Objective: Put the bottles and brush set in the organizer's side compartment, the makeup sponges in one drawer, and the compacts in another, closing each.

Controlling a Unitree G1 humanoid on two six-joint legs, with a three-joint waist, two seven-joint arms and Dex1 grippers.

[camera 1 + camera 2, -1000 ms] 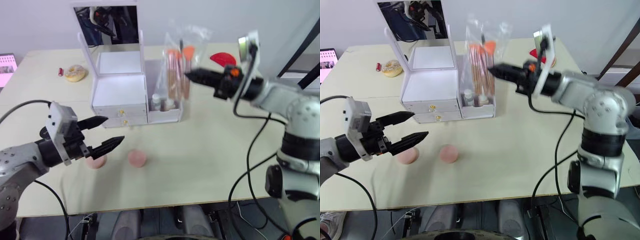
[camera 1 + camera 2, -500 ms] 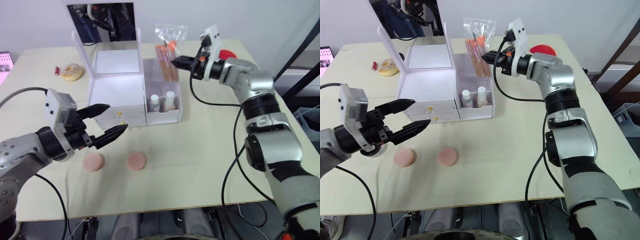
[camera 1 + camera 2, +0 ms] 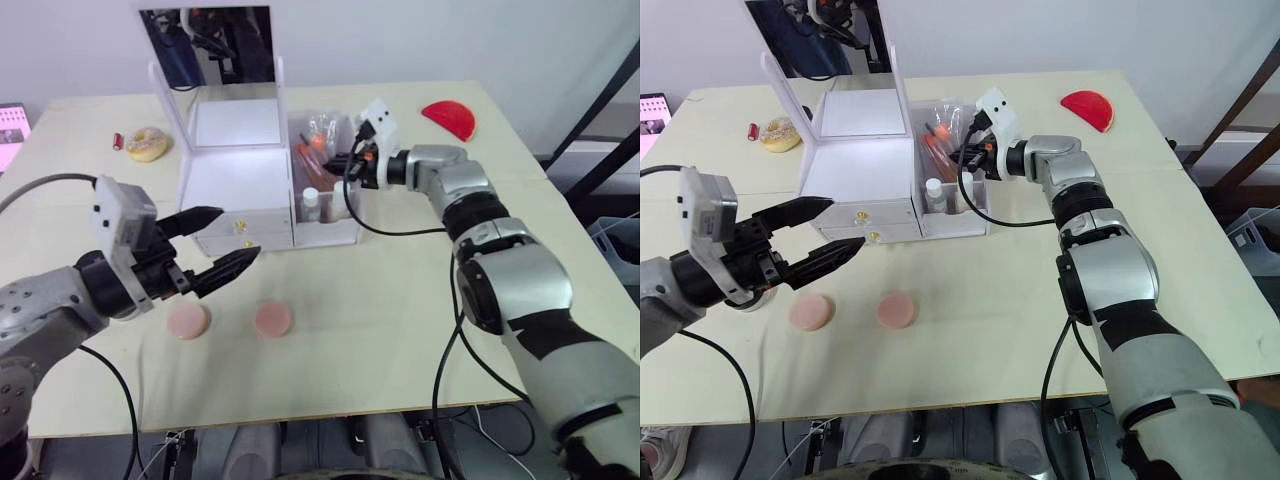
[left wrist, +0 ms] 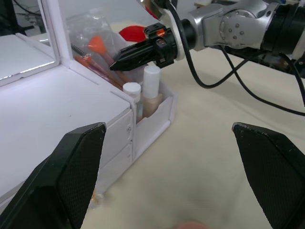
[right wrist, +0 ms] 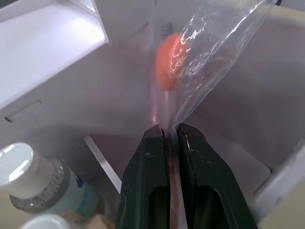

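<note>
The white organizer stands at the table's back with its mirror lid up and both front drawers shut. In its side compartment stand two bottles. My right gripper is shut on the clear bag of the brush set, which hangs down into that compartment behind the bottles; the pinch on the plastic shows in the right wrist view. Two pink round makeup sponges lie in front of the organizer. My left gripper hovers open well above the table and holds nothing.
A beige round piece and a small red stick lie at the back left. A red half-disc lies at the back right. Whether these are compacts I cannot tell. The table has bare surface to the front right.
My right gripper has come down and left, lowering the brush bag from above the organizer into the side compartment. My left gripper has stayed put and open.
</note>
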